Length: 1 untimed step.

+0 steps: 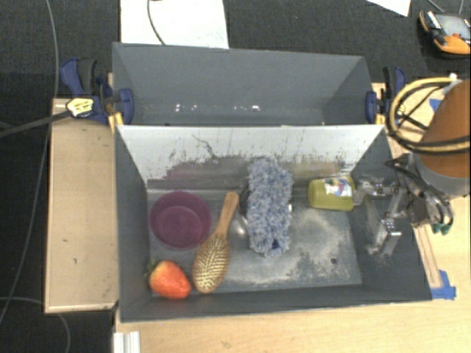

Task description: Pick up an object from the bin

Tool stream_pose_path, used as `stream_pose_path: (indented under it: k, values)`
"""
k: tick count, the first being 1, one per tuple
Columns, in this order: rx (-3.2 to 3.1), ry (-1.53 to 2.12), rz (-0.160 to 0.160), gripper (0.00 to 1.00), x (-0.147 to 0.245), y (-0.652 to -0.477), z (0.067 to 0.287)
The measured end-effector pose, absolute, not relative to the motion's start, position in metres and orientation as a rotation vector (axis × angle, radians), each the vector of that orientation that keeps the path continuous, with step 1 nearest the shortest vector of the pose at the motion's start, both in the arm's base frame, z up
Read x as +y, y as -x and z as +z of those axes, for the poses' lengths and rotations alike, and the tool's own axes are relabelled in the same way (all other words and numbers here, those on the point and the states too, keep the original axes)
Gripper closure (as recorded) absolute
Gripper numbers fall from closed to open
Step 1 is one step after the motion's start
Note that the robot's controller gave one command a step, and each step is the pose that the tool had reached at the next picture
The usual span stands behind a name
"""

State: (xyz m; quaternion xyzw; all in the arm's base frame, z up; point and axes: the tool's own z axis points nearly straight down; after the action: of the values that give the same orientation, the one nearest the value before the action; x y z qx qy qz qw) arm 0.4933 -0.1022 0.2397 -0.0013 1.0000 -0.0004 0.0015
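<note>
Gripper (384, 230) hangs over right bin wall (401, 274), holding nothing; spread or pressed, we cannot tell. Likely kept aside, clear of contents. Nearest candidate: yellow bottle (331, 194), lying just inward of gripper; blue fuzzy cloth (268, 206) beyond.

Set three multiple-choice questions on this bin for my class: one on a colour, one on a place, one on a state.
1. What colour is the bowl? A purple; B green; C white.
2. Where is the tool? A over the bowl; B at the right side of the bin, right of the bottle; C over the strawberry.
3. How is the bottle placed? A upright; B inside the bowl; C lying on its side.
Answers: 1 A, its inside shows purple; 2 B, it hangs by the right wall beyond the bottle; 3 C, its length runs along the floor.
</note>
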Motion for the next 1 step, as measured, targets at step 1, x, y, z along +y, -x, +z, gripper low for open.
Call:
stream_pose_path:
  k: [1]
  values:
    - [3.123,0.252,-0.002,0.00,0.0160,-0.5342,0.0818]
